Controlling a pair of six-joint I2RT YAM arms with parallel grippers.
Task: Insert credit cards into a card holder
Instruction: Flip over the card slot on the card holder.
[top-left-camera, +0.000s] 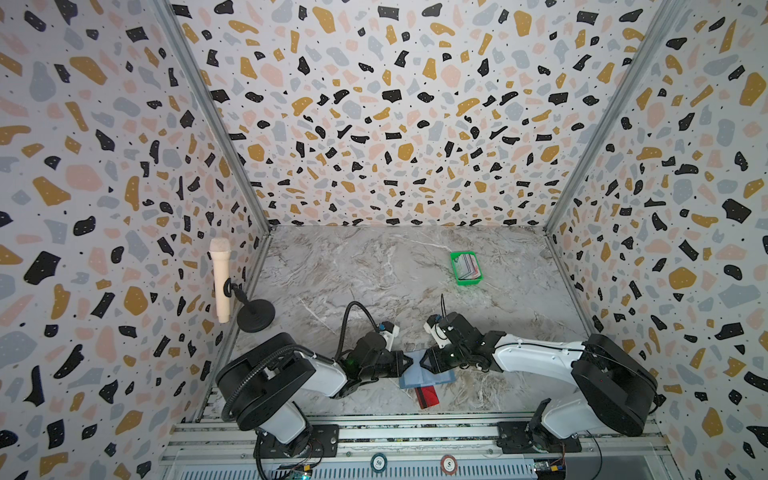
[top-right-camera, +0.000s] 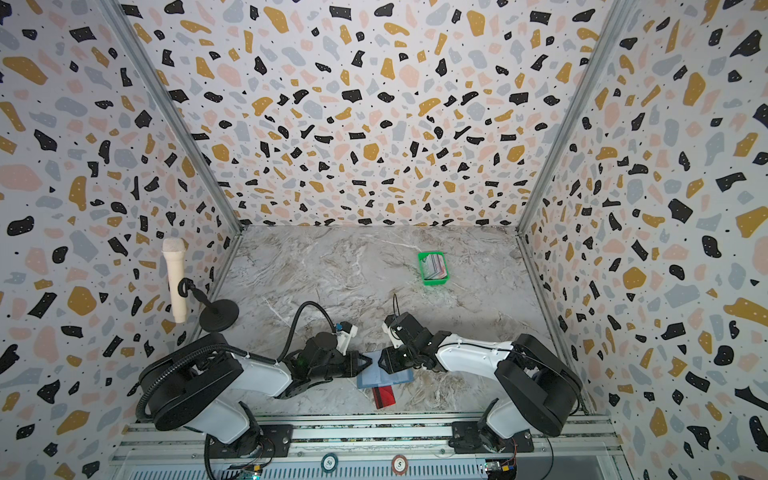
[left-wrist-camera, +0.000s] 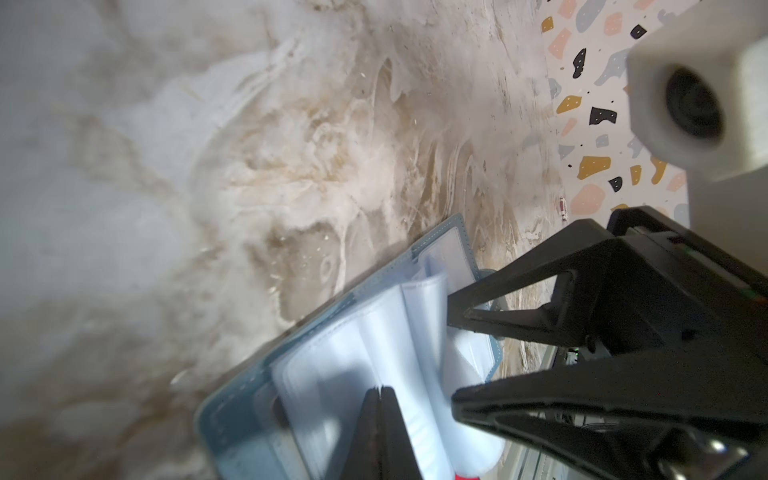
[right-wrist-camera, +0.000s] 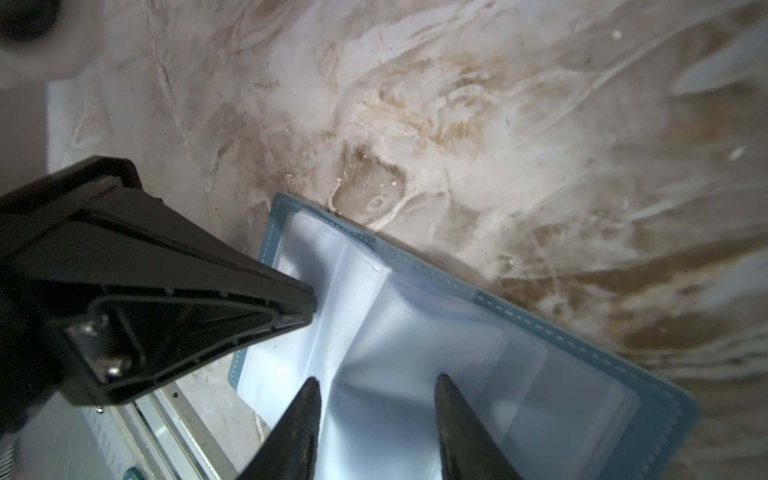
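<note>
In both top views the card holder (top-left-camera: 415, 378) is lying open near the front edge, a red card (top-left-camera: 427, 397) just beside it, other credit cards (top-left-camera: 468, 266) sitting in the far green tray (top-left-camera: 469, 283). Left wrist view: the left gripper (left-wrist-camera: 380, 390), jaws closed, is moving over the clear sleeves (left-wrist-camera: 374, 332), pinching one or not I cannot tell. Right wrist view: the right gripper (right-wrist-camera: 378, 380) is hovering, jaws apart; it should be easing one sleeve open gently.

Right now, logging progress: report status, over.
Left gripper shut at the sleeves. Right gripper open over them. Holder lies open; red card at its near edge, not in. Nothing blocking.
</note>
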